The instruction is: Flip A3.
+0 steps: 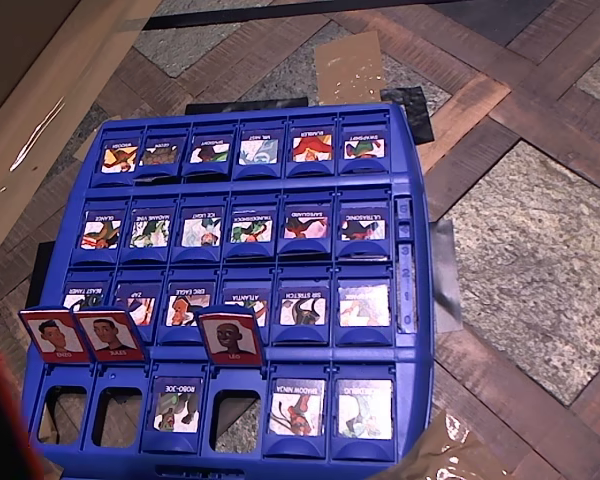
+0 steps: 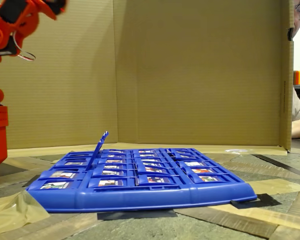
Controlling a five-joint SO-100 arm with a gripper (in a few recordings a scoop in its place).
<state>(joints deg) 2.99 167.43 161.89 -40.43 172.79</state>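
Approach step: the LEO tile (image 1: 231,336) stands raised on the blue board (image 2: 140,192). The orange gripper (image 2: 37,7), aperture indiscernible, hangs high, well apart; it must descend next.

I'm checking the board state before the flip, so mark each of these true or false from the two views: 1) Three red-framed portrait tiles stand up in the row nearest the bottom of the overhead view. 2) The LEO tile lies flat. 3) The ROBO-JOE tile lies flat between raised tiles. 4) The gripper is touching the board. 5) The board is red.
1) True: three red portrait tiles stand up, two at the left and the LEO tile.
2) False: it stands raised on its hinge.
3) True: the ROBO-JOE tile lies flat, with raised tiles on either side.
4) False: in the fixed view the orange arm is high above the board.
5) False: the board is blue.
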